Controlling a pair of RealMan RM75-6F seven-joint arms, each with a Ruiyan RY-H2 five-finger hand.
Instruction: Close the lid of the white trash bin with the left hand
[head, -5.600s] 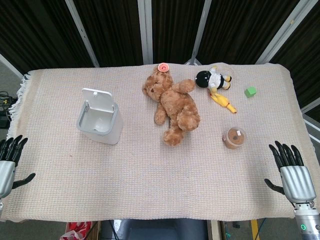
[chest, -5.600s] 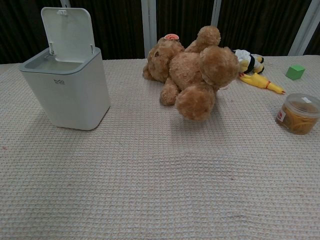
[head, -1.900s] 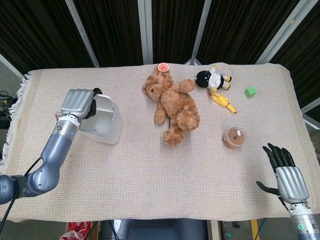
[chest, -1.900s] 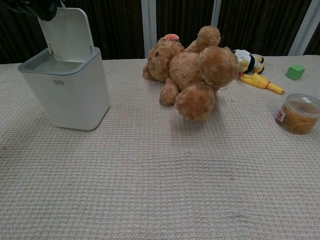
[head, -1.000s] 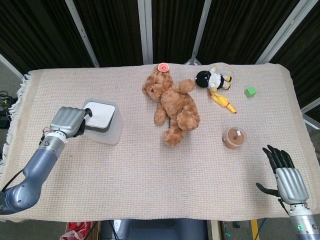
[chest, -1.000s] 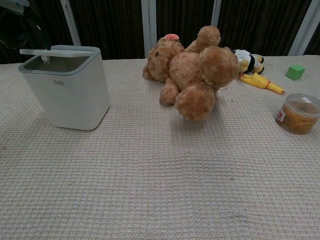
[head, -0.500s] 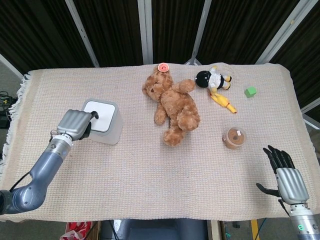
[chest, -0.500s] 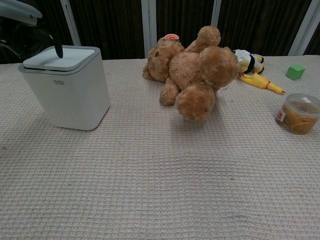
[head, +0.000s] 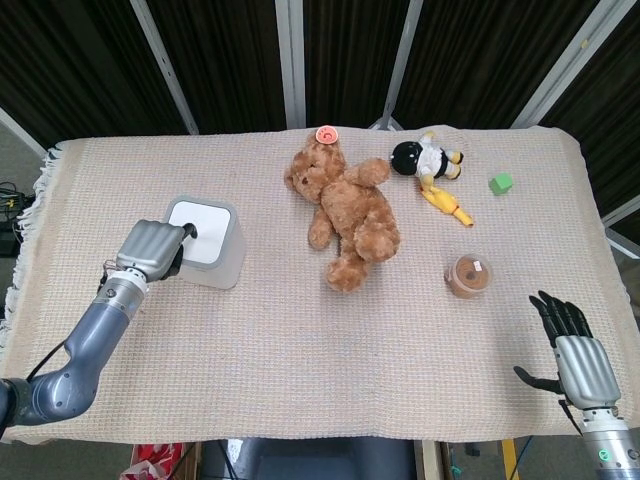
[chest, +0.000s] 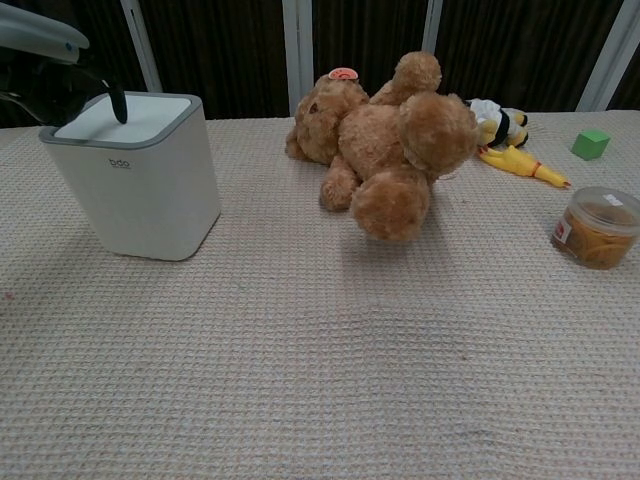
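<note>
The white trash bin stands on the left of the cloth-covered table, and its lid lies flat and closed inside the grey rim. My left hand sits at the bin's left side with its fingers curled in, and one dark fingertip rests on the lid's left edge. The chest view shows the bin with its lid flush, and my left hand over the back left corner. My right hand hovers off the table's near right corner, fingers spread, holding nothing.
A brown teddy bear lies mid-table with an orange disc by its head. Right of it are a black-and-white doll, a yellow rubber chicken, a green cube and a brown jar.
The upright lid was swung down by my left hand and has now settled flush in the rim. In the last half second the hand has barely moved. The right hand stays put.
</note>
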